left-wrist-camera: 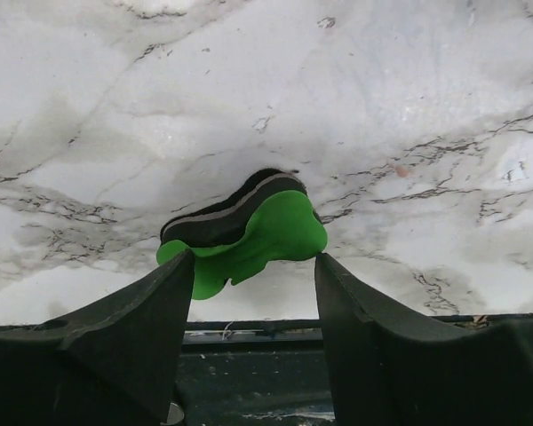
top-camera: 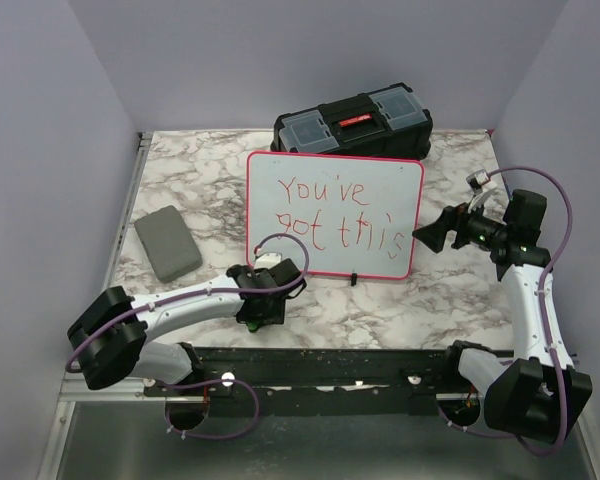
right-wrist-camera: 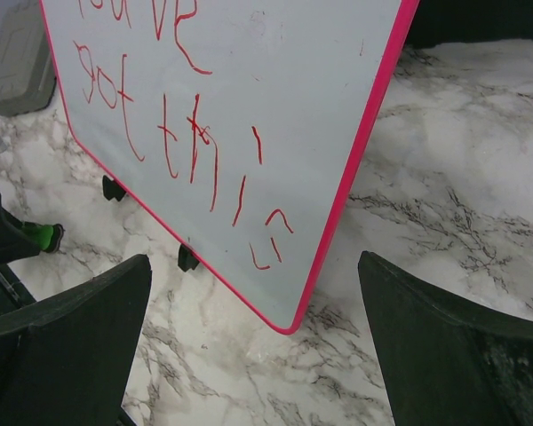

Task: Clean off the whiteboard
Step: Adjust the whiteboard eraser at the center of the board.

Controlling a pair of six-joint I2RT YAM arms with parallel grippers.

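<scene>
So we've got our left arm [top-camera: 180, 305] lying low and stretched in toward the middle, wrist bent so the left gripper [left-wrist-camera: 254, 257] points down, jaws partway apart. Our right arm [top-camera: 536, 300] stands up on its own side (elbow pretty high), and the right gripper [right-wrist-camera: 253, 259] faces left, jaws spread wide.

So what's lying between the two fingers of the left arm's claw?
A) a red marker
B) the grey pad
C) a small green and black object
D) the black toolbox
C: the left wrist view shows a small green and black object lying on the marble table, right between the fingers of the left gripper.
</scene>
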